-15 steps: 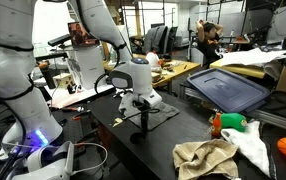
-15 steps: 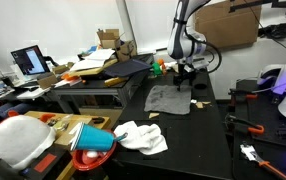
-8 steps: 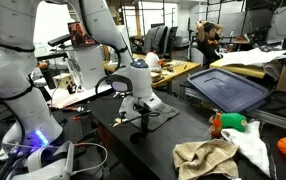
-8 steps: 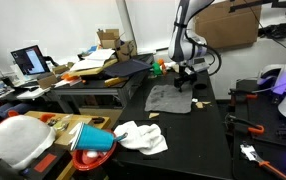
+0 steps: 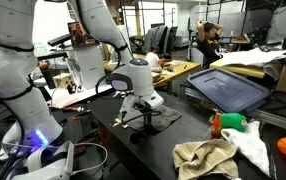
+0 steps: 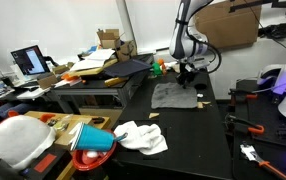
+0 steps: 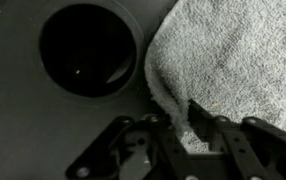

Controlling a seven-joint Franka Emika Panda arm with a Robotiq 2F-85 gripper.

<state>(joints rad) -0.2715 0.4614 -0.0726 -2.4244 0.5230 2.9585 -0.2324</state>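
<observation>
Slippage is being judged the chief risk. In the wrist view the tool (image 7: 195, 128) is being shown at the lower middle of the frame. It is drawn narrow, and a raised fold of the grey towel (image 7: 233, 55) is being pinched between its fingers (image 7: 223, 135). The towel is lying across the right half of that frame on the dark surface (image 7: 23, 130), and only its near edge is being gripped. If too little fabric is being caught, the fold could be pulled free once the tool is raised or dragged.

Snagging is being judged the second risk. A round dark opening (image 7: 88, 48) is sitting at the upper left of the frame, just beside the towel's curved edge; what it is cannot be told. Cloth swept that way could be caught on its rim or draped across it.

In both exterior views the tool (image 5: 143, 108) (image 6: 188, 80) is being shown low over the towel (image 5: 165, 116) (image 6: 173, 96), near the middle of each frame. With the fingers being kept so close to the surface, scraping is possible. The flat remainder of the towel could also be bunched by drag rather than lifted cleanly.
</observation>
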